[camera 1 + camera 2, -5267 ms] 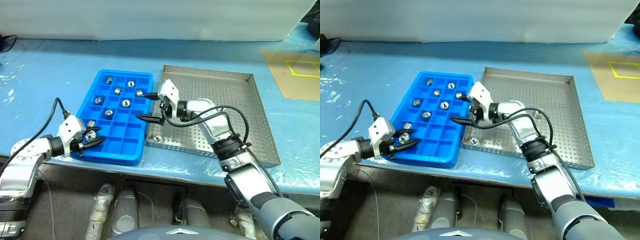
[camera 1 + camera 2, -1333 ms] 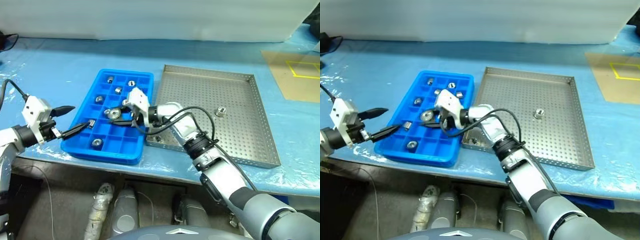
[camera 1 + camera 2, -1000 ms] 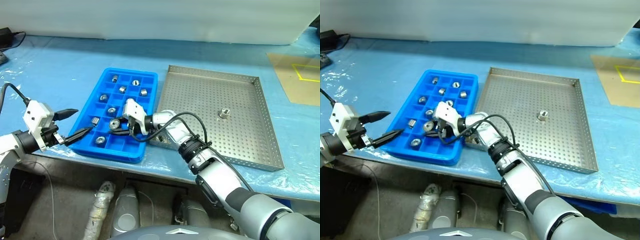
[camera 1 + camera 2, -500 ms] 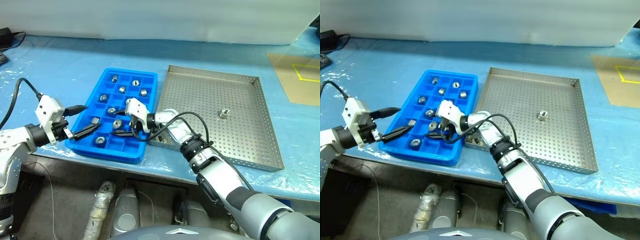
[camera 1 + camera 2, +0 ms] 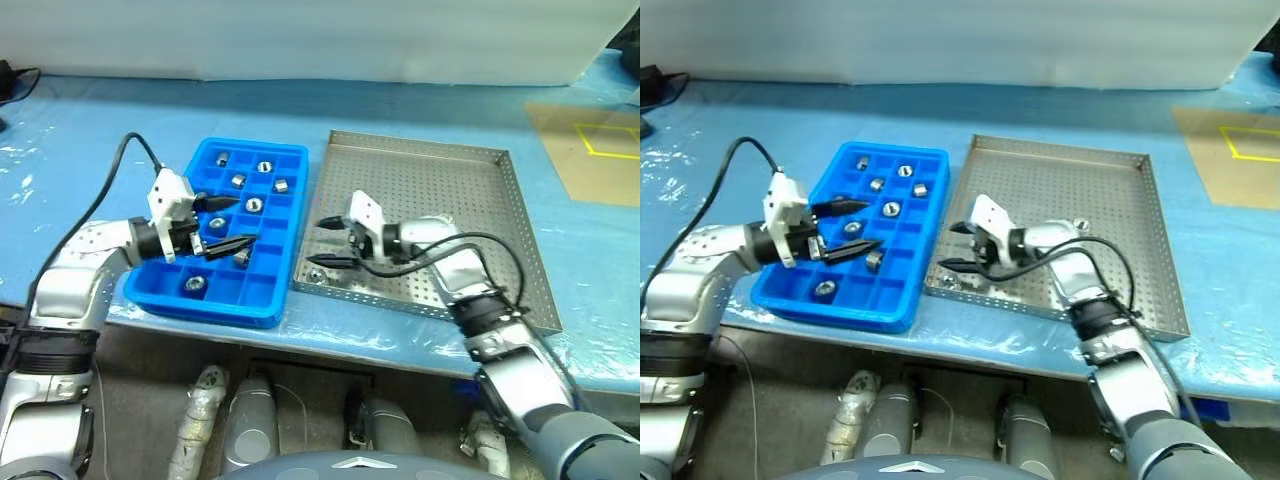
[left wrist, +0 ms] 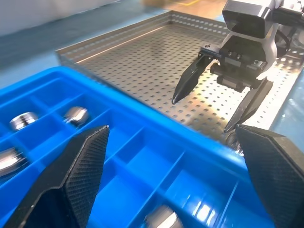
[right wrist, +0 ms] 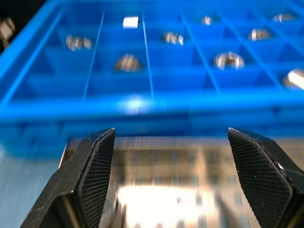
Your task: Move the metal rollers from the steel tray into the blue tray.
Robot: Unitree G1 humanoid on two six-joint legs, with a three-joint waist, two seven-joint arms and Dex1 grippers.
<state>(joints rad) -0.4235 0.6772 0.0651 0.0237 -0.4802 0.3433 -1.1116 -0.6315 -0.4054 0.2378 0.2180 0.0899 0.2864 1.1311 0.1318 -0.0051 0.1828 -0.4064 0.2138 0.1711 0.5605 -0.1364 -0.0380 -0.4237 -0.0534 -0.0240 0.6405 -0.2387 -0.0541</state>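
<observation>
The blue tray (image 5: 270,290) lies left of the steel tray (image 5: 470,190). Several metal rollers rest in its compartments, such as one (image 5: 254,204) mid-tray and one (image 5: 193,284) near the front. One roller (image 5: 316,273) lies in the steel tray's near left corner. My right gripper (image 5: 316,242) hangs open and empty just above that corner, pointing toward the blue tray (image 7: 142,102). My left gripper (image 5: 246,221) stands open and empty over the blue tray's middle, pointing right. In the left wrist view the right gripper (image 6: 201,115) faces it over the steel tray (image 6: 142,57).
Both trays sit on a blue plastic-covered table (image 5: 110,130). A brown board with yellow tape (image 5: 590,150) lies at the far right. A white wall (image 5: 300,40) runs along the back. The table's front edge is just below the trays.
My right gripper has let a roller go into the blue tray, opened, and swung right to the steel tray's corner. My left gripper has moved right over the blue tray.
</observation>
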